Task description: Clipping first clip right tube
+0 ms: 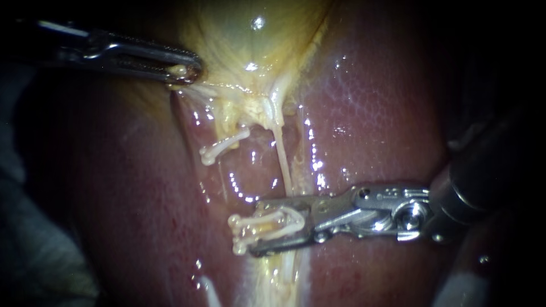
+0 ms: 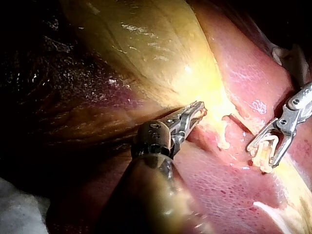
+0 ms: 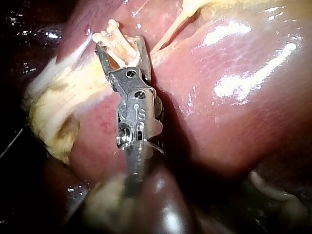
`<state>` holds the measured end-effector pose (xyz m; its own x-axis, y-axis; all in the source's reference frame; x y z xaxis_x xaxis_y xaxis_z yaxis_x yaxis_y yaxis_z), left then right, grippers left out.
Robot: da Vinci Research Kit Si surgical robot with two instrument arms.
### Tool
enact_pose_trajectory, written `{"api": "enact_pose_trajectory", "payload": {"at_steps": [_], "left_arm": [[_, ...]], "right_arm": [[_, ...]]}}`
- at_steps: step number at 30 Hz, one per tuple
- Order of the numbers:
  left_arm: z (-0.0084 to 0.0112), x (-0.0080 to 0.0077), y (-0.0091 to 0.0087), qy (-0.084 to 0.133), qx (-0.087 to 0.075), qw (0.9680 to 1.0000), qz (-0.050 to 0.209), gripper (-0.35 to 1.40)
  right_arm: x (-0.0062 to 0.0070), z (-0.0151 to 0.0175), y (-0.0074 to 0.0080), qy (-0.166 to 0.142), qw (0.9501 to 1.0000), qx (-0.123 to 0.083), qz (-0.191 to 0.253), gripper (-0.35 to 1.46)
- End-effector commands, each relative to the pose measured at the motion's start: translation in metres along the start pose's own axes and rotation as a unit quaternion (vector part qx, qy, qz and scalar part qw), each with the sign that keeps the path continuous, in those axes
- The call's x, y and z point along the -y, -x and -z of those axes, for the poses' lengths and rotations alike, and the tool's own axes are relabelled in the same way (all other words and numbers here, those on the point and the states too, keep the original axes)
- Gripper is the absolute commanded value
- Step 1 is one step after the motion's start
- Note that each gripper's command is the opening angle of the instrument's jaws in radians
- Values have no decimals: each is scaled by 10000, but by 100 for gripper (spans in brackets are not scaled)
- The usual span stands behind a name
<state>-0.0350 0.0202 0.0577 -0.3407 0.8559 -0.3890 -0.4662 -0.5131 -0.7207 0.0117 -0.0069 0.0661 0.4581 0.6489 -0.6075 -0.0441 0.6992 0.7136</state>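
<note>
Where the right tube (image 1: 282,159) runs down pale and thin from the gallbladder (image 1: 250,34) neck over the liver (image 1: 369,113), the right instrument (image 1: 254,225) meets it from the side. Its jaws stand moderately apart, gripping a white clip (image 1: 281,215) from both sides. The clip is still spread, with its two knobbed ends poking past the jaw tips. The tube goes in behind the upper jaw and shows again below the lower one, but it isn't seen between the clip's legs. The right wrist view gives the same: clip seated between the jaws, pale strand going out of sight behind the right-hand jaw.

The left instrument (image 1: 185,71) comes in from the upper left. Its jaws are pinched together on the yellowish edge of the gallbladder, with a small nub of tissue showing at the tip. The left wrist view confirms the bite.

A second clip (image 1: 223,146), closed, sits between the two instruments, left of the right tube and apart from it. What it is clamped on cannot be told.
</note>
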Motion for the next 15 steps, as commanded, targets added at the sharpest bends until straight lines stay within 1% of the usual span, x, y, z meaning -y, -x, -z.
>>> {"api": "enact_pose_trajectory", "payload": {"at_steps": [1, 5, 12, 15], "left_arm": [[0, 0, 0, 1, -1, 10000, -1, -35], [1, 0, 0, 2, -1, 10000, -1, -35], [1, 0, 0, 2, -1, 10000, -2, -35], [1, 0, 0, 2, -1, 10000, -2, -35]], "right_arm": [[1, 0, 0, -2, 10000, -1, 1, 49], [6, 3, -5, -19, 10000, 0, -12, 50], [27, 20, -31, -76, 9999, 8, -92, 50], [32, 31, -38, -121, 9999, -18, -114, 50]]}}
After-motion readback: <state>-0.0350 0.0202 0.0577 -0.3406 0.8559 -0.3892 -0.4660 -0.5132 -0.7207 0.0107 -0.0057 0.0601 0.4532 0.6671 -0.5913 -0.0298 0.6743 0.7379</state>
